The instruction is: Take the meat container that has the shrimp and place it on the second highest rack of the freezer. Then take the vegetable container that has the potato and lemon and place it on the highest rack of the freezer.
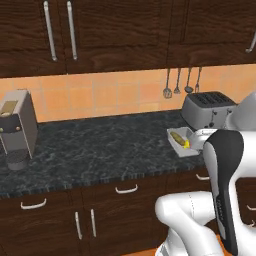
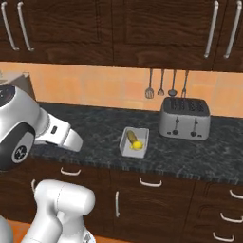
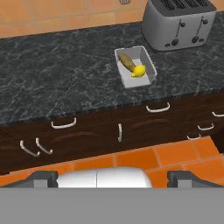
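The vegetable container [image 3: 143, 57] is a shallow grey-white tray on the dark counter, just left of the toaster. In it lie the brown potato [image 3: 127, 61] and the yellow lemon [image 3: 138, 71]. The same tray [image 2: 143, 135] holds the potato [image 2: 131, 136] and lemon [image 2: 137, 145] in the right base view, and the tray [image 1: 185, 133] sits at the counter's right in the left base view. My gripper [image 3: 116, 178] is open, fingertips far apart, well back from the counter and above the floor, with nothing between them. The shrimp container and the freezer are out of view.
A silver toaster [image 2: 184, 117] stands right of the tray. A grey coffee machine [image 1: 17, 127] is at the counter's far left. Utensils [image 2: 166, 83] hang on the orange tiled wall. Dark drawers and cabinet doors [image 3: 119, 132] run below the counter edge.
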Robot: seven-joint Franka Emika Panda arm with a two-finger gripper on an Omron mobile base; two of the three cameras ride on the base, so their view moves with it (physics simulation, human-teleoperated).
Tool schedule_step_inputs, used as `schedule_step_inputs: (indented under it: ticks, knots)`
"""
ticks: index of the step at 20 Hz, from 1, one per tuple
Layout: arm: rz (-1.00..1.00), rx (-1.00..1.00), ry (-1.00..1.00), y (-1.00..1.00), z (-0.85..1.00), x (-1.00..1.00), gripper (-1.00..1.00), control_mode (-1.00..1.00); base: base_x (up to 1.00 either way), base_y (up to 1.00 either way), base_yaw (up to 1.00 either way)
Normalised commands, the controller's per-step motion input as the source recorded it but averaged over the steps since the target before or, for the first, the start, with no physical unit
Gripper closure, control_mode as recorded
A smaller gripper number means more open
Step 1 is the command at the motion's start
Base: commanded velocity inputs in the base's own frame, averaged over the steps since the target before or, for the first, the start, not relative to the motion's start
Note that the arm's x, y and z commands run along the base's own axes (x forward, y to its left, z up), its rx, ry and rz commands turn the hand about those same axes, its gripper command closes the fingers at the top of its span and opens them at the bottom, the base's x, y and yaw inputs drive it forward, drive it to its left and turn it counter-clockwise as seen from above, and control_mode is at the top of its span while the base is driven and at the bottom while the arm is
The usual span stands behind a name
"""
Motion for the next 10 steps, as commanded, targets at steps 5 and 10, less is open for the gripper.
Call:
schedule_step_inputs:
  ticks: [5,10]
  knots:
    - [0.0,0.0,0.0,0.0,0.0,0.0,-1.0,1.0,0.64,-0.32,0.02]
    - [0.0,0.05,0.0,-0.19,-0.11,0.14,-1.0,-1.0,0.2,-0.22,0.01]
